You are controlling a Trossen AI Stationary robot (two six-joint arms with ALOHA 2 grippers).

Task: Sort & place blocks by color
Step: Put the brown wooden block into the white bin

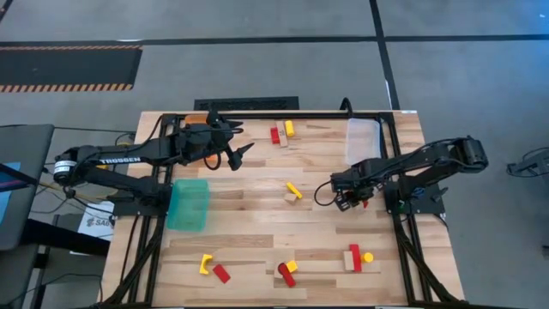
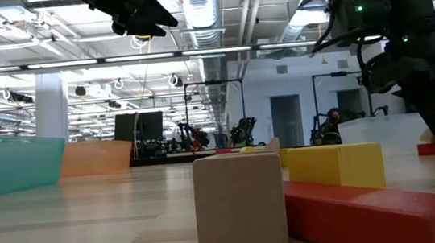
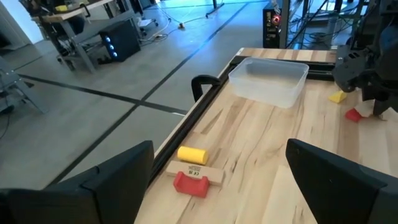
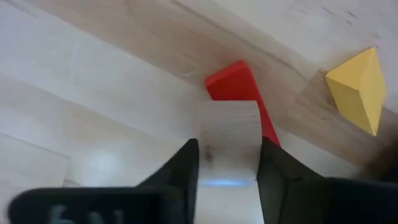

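Observation:
My right gripper (image 4: 229, 168) points down at the table's right middle (image 1: 347, 199), its fingers closed on a pale wood block (image 4: 229, 127). A red block (image 4: 239, 84) lies right behind that block, and a yellow block (image 4: 357, 87) lies beside them. My left gripper (image 1: 236, 154) hangs open above the far left of the table with nothing between its fingers. Other red, yellow and pale blocks lie in small groups: far middle (image 1: 281, 134), centre (image 1: 293, 191), and along the near edge (image 1: 214, 268), (image 1: 287, 272), (image 1: 358, 257). My right gripper pinches the pale wood block by two opposite sides (image 4: 206, 146) between its two fingers. The fingers come from above, pointing down. The block stands on the table against the red block; whether it is lifted at all cannot be told.
A teal bin (image 1: 189, 204) stands at the left middle, and a clear bin (image 1: 362, 137) at the far right. An orange bin (image 2: 96, 158) shows behind the teal one in the low view. A black frame (image 1: 390, 172) runs around the table's edges.

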